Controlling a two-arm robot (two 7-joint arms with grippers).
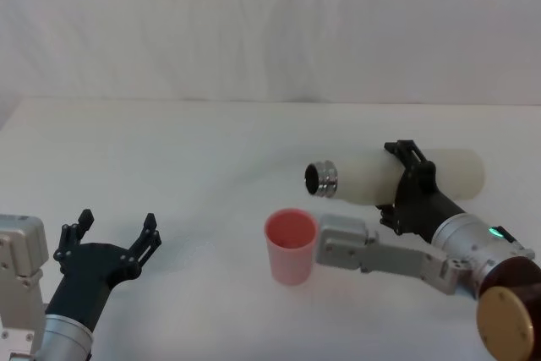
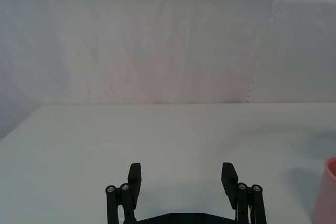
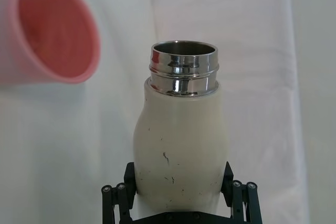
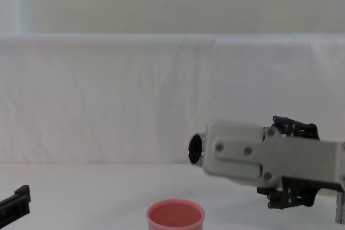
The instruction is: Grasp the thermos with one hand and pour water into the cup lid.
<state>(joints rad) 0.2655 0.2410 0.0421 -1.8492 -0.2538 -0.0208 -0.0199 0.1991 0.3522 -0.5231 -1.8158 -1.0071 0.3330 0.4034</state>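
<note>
Thermos: the tall cream-white cylindrical bottle with rounded shoulders and a shiny steel threaded neck (image 1: 385, 177) is held lying almost level above the white table (image 1: 169, 158); its open mouth points toward the robot's left, above and just to the right of the cup.
Specks: small dark marks show on the bottle's body in the right wrist view (image 3: 178, 140).
Cup lid: the small round salmon-pink plastic cup (image 1: 291, 247) stands upright on the table, below and slightly to the left of the steel mouth, apart from it; the inside looks pink all through, and I cannot tell whether it holds water.
Right gripper: the black angular-fingered gripper (image 1: 409, 185) is clamped around the bottle's middle, one finger on each side of the body.
Left gripper: the black gripper (image 1: 110, 240) hovers low at the robot's left, well apart from the cup, fingers spread wide with nothing between them.
</note>
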